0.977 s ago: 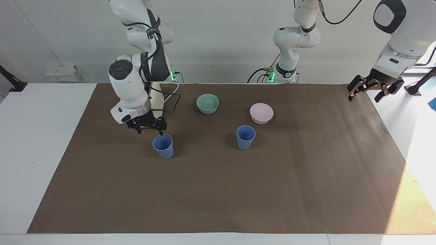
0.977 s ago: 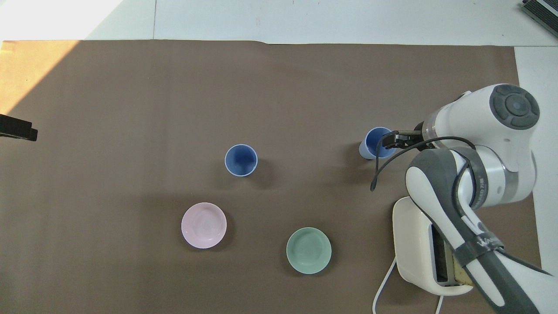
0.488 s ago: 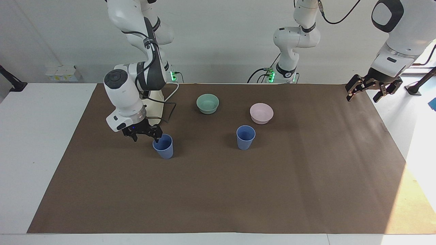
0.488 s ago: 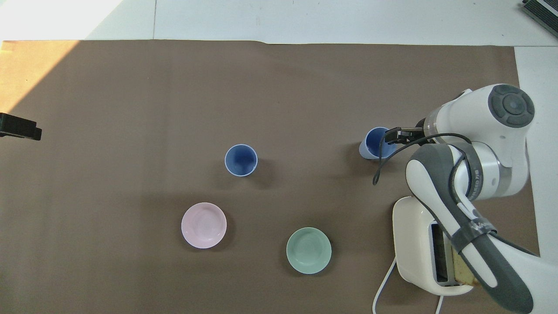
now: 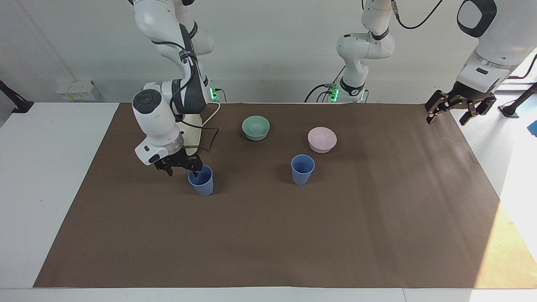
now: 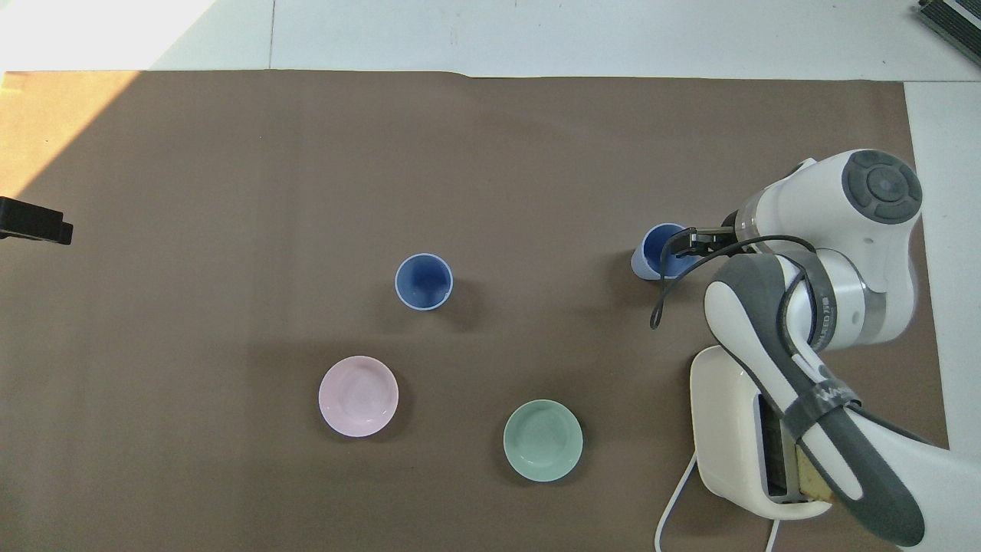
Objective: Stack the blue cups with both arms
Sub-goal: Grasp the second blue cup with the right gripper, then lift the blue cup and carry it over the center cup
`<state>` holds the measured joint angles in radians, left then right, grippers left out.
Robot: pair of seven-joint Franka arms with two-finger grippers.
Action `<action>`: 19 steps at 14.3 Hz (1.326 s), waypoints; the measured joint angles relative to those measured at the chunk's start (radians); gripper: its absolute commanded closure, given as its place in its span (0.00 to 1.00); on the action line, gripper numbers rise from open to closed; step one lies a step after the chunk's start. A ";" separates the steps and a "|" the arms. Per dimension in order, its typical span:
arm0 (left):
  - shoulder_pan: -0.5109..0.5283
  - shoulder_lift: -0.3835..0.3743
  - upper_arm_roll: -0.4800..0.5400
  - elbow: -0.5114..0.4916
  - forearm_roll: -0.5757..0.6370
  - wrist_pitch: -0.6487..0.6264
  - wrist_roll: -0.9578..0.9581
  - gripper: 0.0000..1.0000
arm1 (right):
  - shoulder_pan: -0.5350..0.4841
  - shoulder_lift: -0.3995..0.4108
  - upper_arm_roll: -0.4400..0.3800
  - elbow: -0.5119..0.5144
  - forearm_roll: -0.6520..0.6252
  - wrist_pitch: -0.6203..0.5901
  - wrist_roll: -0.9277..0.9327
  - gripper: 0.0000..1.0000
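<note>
Looking at the right gripper (image 5: 183,167) first: parked low at the rim of one blue cup (image 5: 201,182), the one toward the right arm's end of the brown mat (image 5: 268,235). Spread open, not clamped, with one finger (image 5: 196,169) dipping into the cup's mouth and the other outside, off to the side toward the right arm's end. Can't tell whether either one actually touches the wall. Standing upright on the mat, that cup, mouth up.

Moving on to the second blue cup (image 5: 302,170): also upright, sitting near the middle of the mat, well apart from the first and nowhere near either gripper. Not stacked yet.

Spotting two bowls nearer to the robots than the cups: a teal-green bowl (image 5: 256,127) and a pink bowl (image 5: 322,139), the pink one close to the middle cup.

Checking the left gripper (image 5: 456,114) now: waiting up in the air over the mat's edge at the left arm's end, fingers spread wide, holding nothing.
</note>
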<state>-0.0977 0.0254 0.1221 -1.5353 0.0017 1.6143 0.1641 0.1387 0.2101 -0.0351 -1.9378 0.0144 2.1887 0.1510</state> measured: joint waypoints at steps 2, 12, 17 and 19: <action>0.000 -0.004 0.000 0.000 0.000 -0.001 0.000 0.00 | 0.000 0.001 0.000 0.000 0.000 0.013 0.000 0.68; 0.000 -0.014 0.000 0.000 0.000 -0.015 0.001 0.00 | 0.027 0.018 0.002 0.001 0.000 0.034 -0.002 1.00; 0.000 -0.014 0.000 0.000 0.000 -0.021 0.001 0.00 | 0.045 0.018 0.004 0.044 0.001 0.012 -0.002 1.00; 0.000 -0.014 0.000 0.000 0.000 -0.021 0.001 0.00 | 0.046 0.017 0.013 0.119 0.003 -0.075 0.000 1.00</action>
<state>-0.0977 0.0113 0.1217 -1.5350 0.0015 1.5929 0.1655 0.1848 0.2271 -0.0219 -1.8188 0.0172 2.1134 0.1510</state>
